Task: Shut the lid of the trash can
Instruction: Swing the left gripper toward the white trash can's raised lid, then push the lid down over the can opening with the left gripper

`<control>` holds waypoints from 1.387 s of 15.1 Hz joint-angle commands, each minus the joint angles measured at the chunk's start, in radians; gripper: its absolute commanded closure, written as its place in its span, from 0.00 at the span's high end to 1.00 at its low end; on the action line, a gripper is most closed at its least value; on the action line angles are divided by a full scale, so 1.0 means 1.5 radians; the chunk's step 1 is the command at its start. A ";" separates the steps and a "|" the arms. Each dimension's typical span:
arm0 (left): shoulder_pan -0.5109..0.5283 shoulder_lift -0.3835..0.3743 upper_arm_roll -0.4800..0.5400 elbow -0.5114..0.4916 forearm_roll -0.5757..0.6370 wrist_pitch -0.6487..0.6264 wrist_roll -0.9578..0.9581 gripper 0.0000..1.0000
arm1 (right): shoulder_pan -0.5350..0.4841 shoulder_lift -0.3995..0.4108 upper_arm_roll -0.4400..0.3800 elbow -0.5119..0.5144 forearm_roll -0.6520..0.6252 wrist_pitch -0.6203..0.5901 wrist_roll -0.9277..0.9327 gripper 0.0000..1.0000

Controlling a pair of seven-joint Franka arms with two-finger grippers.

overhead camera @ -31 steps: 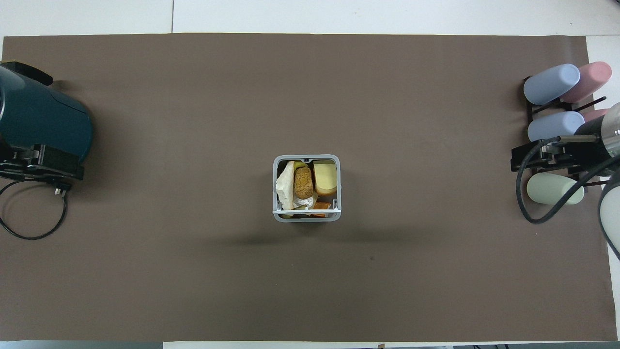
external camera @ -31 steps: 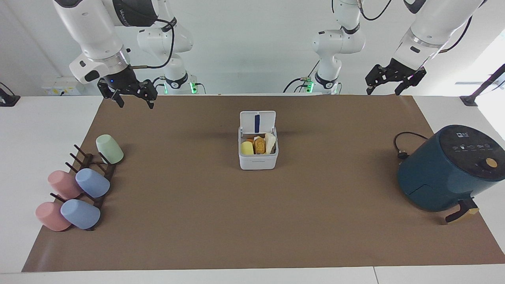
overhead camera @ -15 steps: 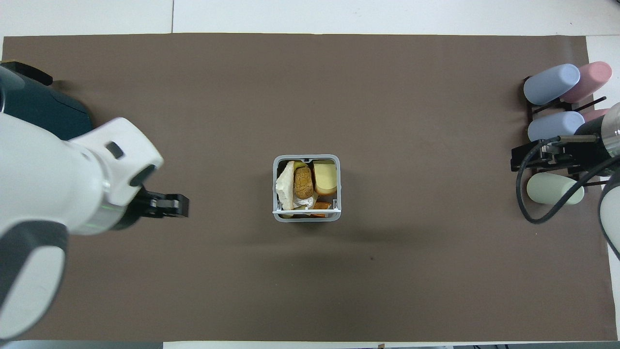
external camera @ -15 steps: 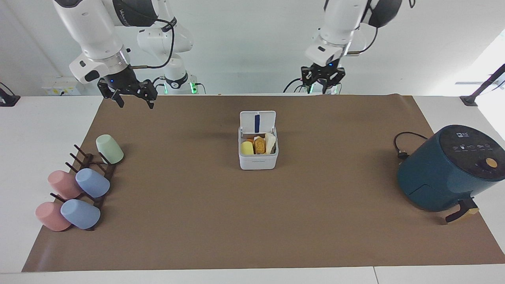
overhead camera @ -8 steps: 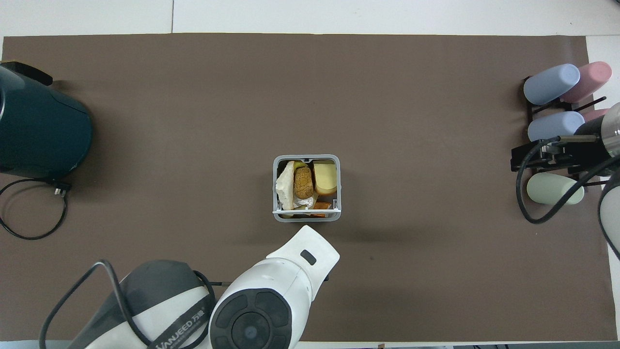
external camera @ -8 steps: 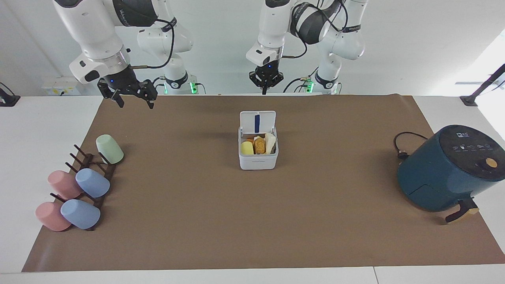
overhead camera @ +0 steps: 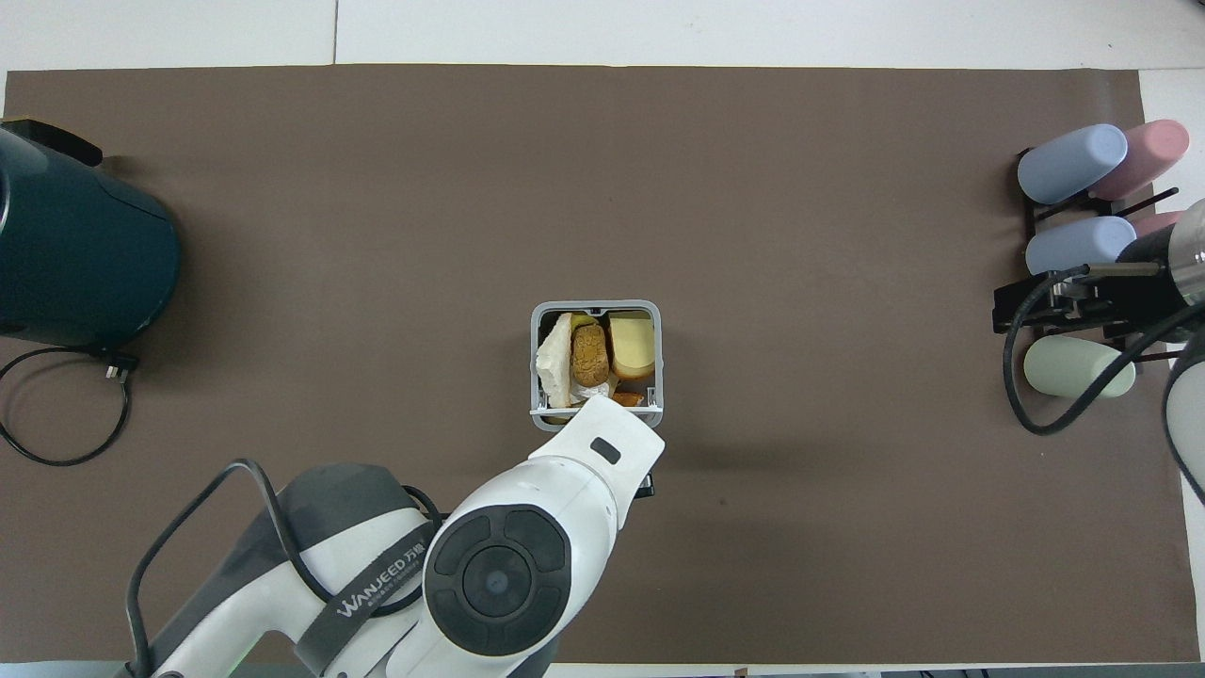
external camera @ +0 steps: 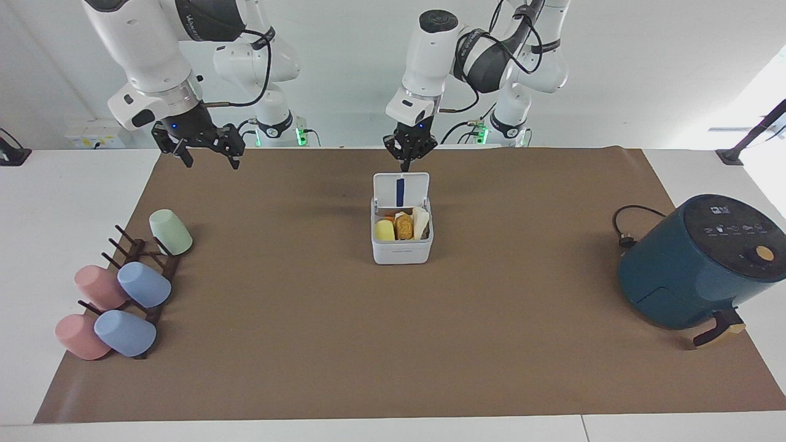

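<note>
The left gripper [external camera: 407, 161] has come down since half a second ago and now hangs just above the top edge of the lid [external camera: 401, 187], not touching it; its fingers are drawn together to a point, with nothing between them. Two seconds back this arm was out over the air fryer [external camera: 697, 261] end of the table. The right gripper [external camera: 206, 153] has not moved in that time: it waits over the middle of the mat's edge at the right arm's end, jaws spread apart and empty, above the cup rack [external camera: 144, 270].

Directly below the left gripper, the trash can [external camera: 402, 245] stands in the middle of the brown mat [external camera: 393, 344], its lid upright on the hinge at the robots' edge, blue strip facing away from them. The can is unchanged, filled with scraps: a yellow piece [external camera: 385, 230], a brown biscuit-like piece [external camera: 404, 227] and a pale bread-like piece [external camera: 420, 222], with something orange under them

The rack holds pink, blue and green cups on its pegs
</note>
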 commanded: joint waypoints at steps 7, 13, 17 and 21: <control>0.039 0.088 0.000 0.052 0.000 0.073 -0.029 0.00 | -0.009 -0.003 0.006 -0.001 -0.003 -0.006 -0.016 1.00; 0.064 0.135 0.002 0.056 0.006 0.136 -0.026 0.00 | -0.009 -0.003 0.005 -0.001 -0.003 -0.006 -0.016 1.00; 0.078 0.148 0.001 0.054 0.007 0.156 -0.023 0.00 | -0.009 -0.003 0.005 -0.001 -0.003 -0.006 -0.016 1.00; 0.072 0.172 0.002 0.052 0.008 0.177 -0.025 0.00 | -0.009 -0.003 0.006 -0.001 -0.003 -0.006 -0.016 1.00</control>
